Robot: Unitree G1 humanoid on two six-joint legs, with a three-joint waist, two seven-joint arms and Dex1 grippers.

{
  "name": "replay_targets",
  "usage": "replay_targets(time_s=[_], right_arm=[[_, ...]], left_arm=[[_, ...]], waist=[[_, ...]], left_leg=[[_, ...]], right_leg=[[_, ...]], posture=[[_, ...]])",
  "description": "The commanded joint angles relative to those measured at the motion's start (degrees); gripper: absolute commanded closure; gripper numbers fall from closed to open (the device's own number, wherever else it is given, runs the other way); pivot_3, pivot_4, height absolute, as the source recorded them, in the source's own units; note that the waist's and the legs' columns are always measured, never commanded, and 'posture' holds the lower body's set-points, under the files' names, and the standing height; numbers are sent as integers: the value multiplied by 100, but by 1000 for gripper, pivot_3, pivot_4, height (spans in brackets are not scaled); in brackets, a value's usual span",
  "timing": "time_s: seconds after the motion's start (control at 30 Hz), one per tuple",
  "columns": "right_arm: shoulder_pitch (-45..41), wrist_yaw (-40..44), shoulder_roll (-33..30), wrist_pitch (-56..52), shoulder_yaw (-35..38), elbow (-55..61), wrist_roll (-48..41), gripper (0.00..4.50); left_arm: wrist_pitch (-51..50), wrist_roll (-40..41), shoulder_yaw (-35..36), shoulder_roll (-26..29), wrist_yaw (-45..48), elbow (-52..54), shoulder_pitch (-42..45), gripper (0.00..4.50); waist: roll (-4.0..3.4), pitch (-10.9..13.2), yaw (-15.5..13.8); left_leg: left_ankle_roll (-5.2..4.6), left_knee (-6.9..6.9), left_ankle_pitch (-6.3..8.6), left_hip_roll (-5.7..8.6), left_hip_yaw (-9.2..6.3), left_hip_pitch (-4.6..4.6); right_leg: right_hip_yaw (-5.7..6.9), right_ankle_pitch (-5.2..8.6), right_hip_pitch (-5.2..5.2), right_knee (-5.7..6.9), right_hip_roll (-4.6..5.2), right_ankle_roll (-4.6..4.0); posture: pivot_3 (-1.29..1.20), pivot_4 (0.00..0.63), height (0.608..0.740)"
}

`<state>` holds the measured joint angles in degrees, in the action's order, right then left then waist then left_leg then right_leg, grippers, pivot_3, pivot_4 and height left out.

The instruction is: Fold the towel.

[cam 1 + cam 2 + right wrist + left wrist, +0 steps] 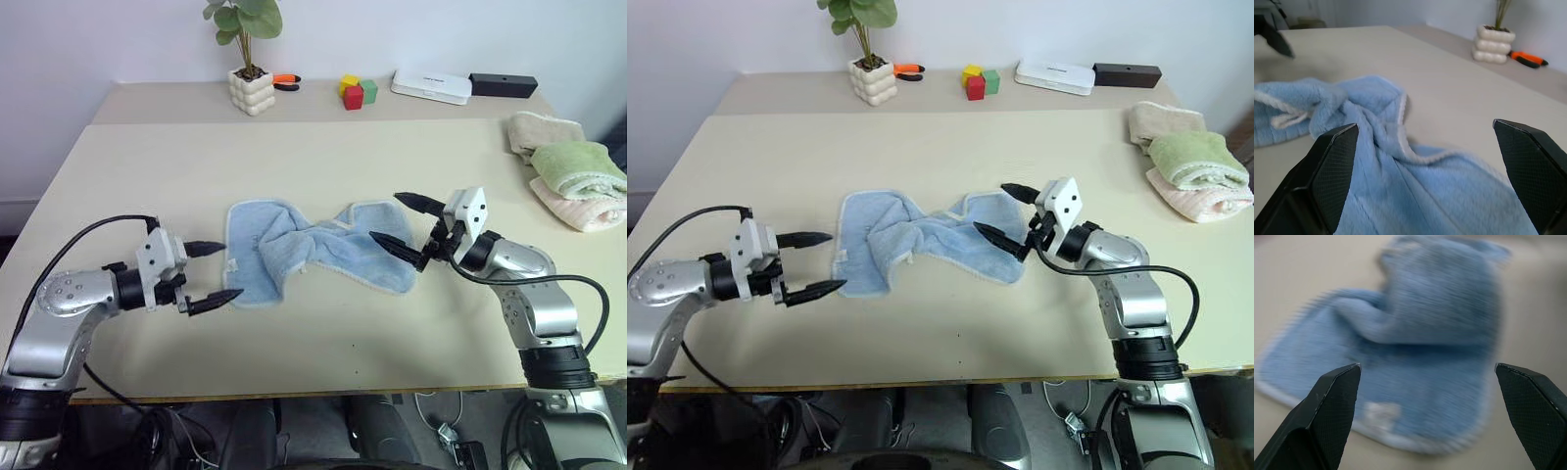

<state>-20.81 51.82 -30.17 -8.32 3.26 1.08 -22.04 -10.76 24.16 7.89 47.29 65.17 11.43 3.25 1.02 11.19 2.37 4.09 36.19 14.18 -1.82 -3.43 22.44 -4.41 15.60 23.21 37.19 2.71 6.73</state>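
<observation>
So we're right at the start of this one, nothing folded yet. On our left, the left gripper hangs just off the towel's left edge with its fingers spread wide and nothing between them. The towel lies in the middle of the surface, bunched and twisted through its centre, with the left part lying fairly flat and the right part running out toward our other arm. Over there the right gripper sits at the towel's right end, fingers just as wide, holding nothing, one tip low over the cloth.

We'd say the step in hand is getting a first grip. Next move probably calls for each side to pinch an end and pull the bunch flat before any fold goes in.
</observation>
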Motion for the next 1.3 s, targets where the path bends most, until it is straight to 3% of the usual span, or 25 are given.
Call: replay_targets(time_s=[0.03, 0.4, 0.53, 0.63, 0.87, 0.9, 1.07, 1.2, 1.3], right_arm=[[-127, -116, 163, 35, -125, 445, -18, 0], [-314, -294, 465, 275, -258, 374, 106, 0], [-292, -358, 507, 297, -244, 426, 140, 0], [-212, -365, 458, 294, -215, 490, 143, 0], [-64, -455, 416, 259, -212, 649, 169, 0], [-23, -462, 405, 254, -211, 675, 172, 0], [252, -356, 199, 257, -205, 761, 232, 0], [641, 57, -351, 613, -388, 691, 683, 0], [829, 306, -660, 840, -539, 663, 916, 0]], left_arm=[[514, -285, -37, 120, 183, 25, -245, 24], [1908, -1570, -918, -299, -246, -907, -161, 24], [1777, -1859, -1259, -572, -438, -1459, 123, 24], [1598, -1939, -1503, -784, -529, -1724, 253, 856], [1318, -1852, -1516, -1067, -859, -2079, 375, 4246], [1259, -1799, -1482, -1062, -860, -2068, 382, 4470], [641, -1044, -990, -1102, -861, -1842, 591, 4470], [-180, 108, -296, -1100, -720, -1329, 816, 4470], [-55, 19, -139, -1014, -804, -1162, 863, 4470]], waist=[[0, 0, 8], [-3, -2, -1], [-21, -15, -56], [-58, -41, -107], [-97, -68, -149], [-96, -71, -134], [-99, -76, -106], [-79, -63, -39], [-69, -57, 0]], left_leg=[[0, -2, 0, -1, 0, -3], [-1, -2, 0, -1, 0, -2], [-1, 4, 0, 2, 1, -4], [-1, 6, 0, 3, 1, -10], [-1, 4, 0, 3, 3, -67], [-1, 0, 1, 3, 4, -83], [-2, -5, 1, 0, 4, -94], [-3, -7, 2, -2, 2, -84], [-6, -8, 4, -2, -1, -68]], right_leg=[[0, 0, 0, 1, -2, -1], [0, 0, 2, 1, -3, -1], [0, 0, -8, 0, 1, 1], [-1, -1, -15, -1, 1, 1], [-3, 11, -69, -6, 0, -19], [-4, 13, -82, -7, 0, -20], [-5, 20, -88, -7, -4, -31], [-3, 19, -75, -4, -7, -28], [-1, 18, -64, -6, -6, -17]], posture=[[0, 150, 740], [0, 150, 740], [0, 150, 740], [0, 150, 740], [0, 150, 740], [0, 150, 740], [0, 150, 740], [0, 150, 740], [0, 150, 740]])
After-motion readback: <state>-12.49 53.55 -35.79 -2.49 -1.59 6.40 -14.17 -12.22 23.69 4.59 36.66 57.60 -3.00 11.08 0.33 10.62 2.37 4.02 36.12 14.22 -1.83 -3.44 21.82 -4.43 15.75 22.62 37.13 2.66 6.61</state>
